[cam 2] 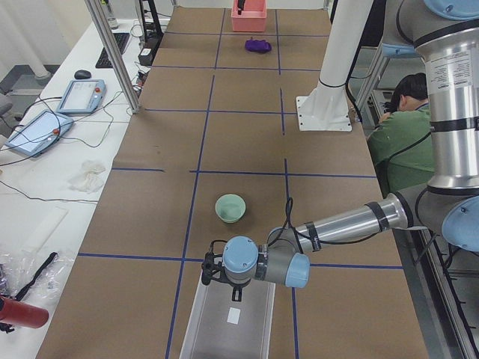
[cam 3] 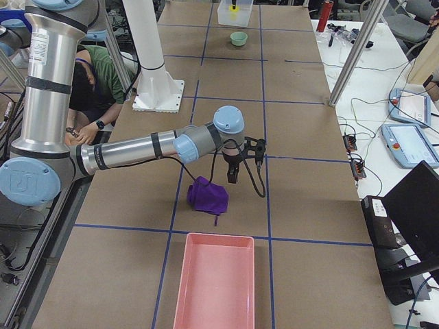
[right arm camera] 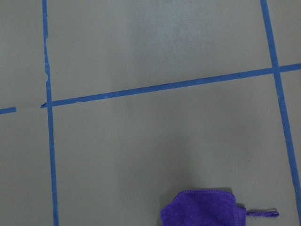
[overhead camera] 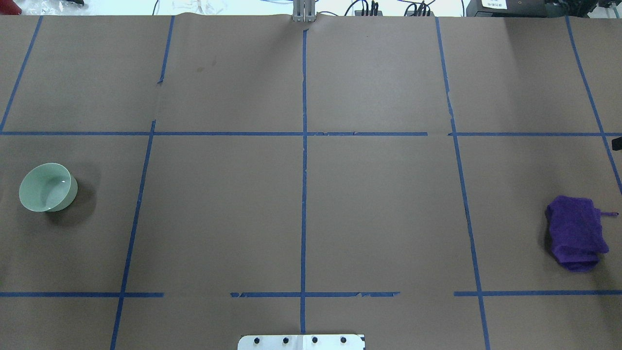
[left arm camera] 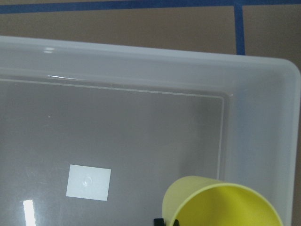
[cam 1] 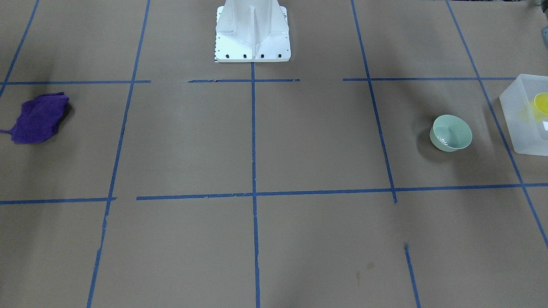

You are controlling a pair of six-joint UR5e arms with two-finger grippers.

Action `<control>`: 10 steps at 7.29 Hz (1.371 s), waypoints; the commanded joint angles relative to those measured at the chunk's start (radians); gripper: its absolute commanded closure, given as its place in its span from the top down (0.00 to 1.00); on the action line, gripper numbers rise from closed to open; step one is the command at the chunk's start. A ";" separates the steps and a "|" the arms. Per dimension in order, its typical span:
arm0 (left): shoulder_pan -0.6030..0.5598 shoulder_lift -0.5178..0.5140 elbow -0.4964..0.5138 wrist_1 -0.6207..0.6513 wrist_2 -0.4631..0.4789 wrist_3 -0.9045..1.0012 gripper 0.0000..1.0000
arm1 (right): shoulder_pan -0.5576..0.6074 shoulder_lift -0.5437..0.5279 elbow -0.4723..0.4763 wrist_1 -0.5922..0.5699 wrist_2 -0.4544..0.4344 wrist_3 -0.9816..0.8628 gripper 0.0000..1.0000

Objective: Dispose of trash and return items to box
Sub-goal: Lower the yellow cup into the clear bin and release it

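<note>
The yellow tumbler (left arm camera: 221, 205) fills the bottom of the left wrist view, over the floor of the frosted-white box (left arm camera: 141, 61). A black fingertip (left arm camera: 159, 221) sits against its rim, so my left gripper (cam 2: 213, 274) appears shut on it, just above the box's (cam 2: 228, 321) far end. The tumbler also shows inside the box (cam 1: 520, 128) in the front view (cam 1: 542, 102). The mint-green bowl (cam 1: 450, 133) stands upright on the table beside the box (overhead camera: 47, 187). My right gripper (cam 3: 243, 163) hangs above the purple cloth (cam 3: 207, 196); I cannot tell whether it is open.
The purple cloth (overhead camera: 577, 232) lies crumpled at the robot's right end. A pink tray (cam 3: 216, 284) lies beyond it at the table's end. The white robot base (cam 1: 252, 32) stands mid-table. A white label (left arm camera: 88, 182) is on the box floor.
</note>
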 commanded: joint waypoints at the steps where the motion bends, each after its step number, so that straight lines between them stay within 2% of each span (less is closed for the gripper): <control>1: 0.010 -0.002 0.021 -0.034 0.012 -0.002 0.21 | -0.001 0.000 0.000 0.000 0.000 0.000 1.00; 2: 0.010 -0.002 0.038 -0.059 0.012 -0.002 0.35 | -0.001 0.000 0.000 0.000 0.000 0.000 1.00; 4: 0.010 -0.002 0.030 -0.077 0.024 0.007 0.95 | -0.001 0.000 0.000 0.000 0.000 0.000 1.00; 5: 0.008 -0.001 -0.012 -0.071 0.018 0.006 1.00 | -0.010 0.000 0.000 0.000 -0.001 0.002 1.00; 7: 0.001 0.050 -0.135 -0.053 0.018 0.019 1.00 | -0.034 0.000 -0.002 0.000 -0.007 0.021 1.00; 10: -0.005 0.108 -0.359 0.046 0.026 0.056 1.00 | -0.123 -0.002 -0.005 0.011 -0.105 0.063 1.00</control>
